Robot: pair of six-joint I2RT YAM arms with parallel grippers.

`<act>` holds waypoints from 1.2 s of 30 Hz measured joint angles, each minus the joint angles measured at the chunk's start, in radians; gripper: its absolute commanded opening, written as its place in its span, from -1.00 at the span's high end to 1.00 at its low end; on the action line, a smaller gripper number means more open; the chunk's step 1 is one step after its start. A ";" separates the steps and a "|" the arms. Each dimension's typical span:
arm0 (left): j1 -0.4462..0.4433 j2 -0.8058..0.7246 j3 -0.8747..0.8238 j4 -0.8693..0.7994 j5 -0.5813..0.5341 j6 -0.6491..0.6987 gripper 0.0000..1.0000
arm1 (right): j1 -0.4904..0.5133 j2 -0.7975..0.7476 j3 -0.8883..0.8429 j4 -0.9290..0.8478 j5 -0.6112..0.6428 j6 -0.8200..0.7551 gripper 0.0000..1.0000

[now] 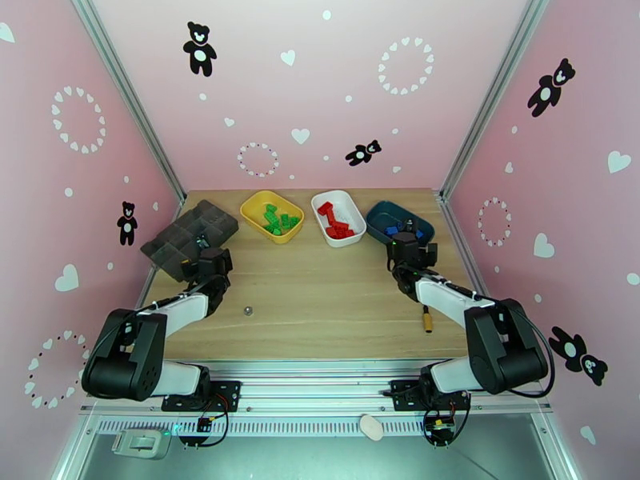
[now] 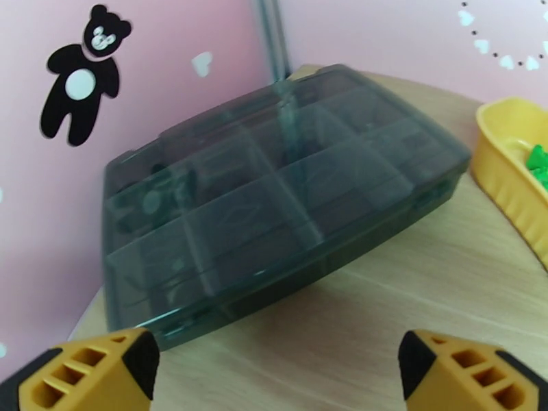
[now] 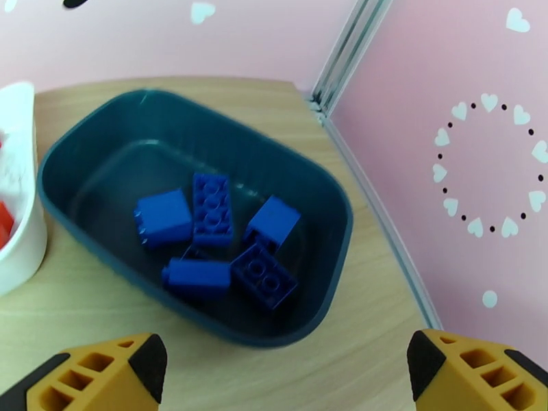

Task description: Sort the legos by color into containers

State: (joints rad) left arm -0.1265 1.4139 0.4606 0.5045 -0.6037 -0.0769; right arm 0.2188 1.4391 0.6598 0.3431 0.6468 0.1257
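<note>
Light wooden desk (image 1: 320,290); pink walls (image 1: 320,90) with black bears and white hearts; aluminium posts (image 1: 136,106) rise from rear corners.
Along far edge, left to right:
- dark organizer (image 1: 188,235) at far-left corner
- yellow tray (image 1: 250,208) holding green legos (image 1: 278,220)
- white tray (image 1: 342,197) holding red legos (image 1: 336,226)
- teal tray (image 3: 82,138) at far-right corner, holding blue legos (image 3: 212,220)

Silvery ball (image 1: 248,311) lies toward near edge, left of centre.
Left gripper (image 2: 277,357): fingers apart, empty, facing organizer.
Right gripper (image 3: 284,361): fingers apart, empty, just short of teal tray.

yellow tray (image 2: 505,178): cut by right edge | white tray (image 3: 19,227): cut by left edge | organizer (image 2: 274,193) contents: unreadable
</note>
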 measured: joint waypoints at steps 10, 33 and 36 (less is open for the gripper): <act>0.005 0.065 -0.074 0.278 0.104 0.060 -0.86 | -0.090 0.019 -0.129 0.123 -0.121 -0.005 -0.95; 0.091 0.134 -0.114 0.445 0.246 0.049 -0.97 | -0.142 0.090 -0.276 0.452 -0.428 -0.054 -0.98; 0.092 0.134 -0.114 0.432 0.261 0.045 -0.97 | -0.142 0.090 -0.277 0.453 -0.436 -0.054 -0.98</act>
State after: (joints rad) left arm -0.0349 1.5482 0.3466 0.9363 -0.3431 -0.0315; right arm 0.0765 1.5291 0.3832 0.7959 0.2111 0.0719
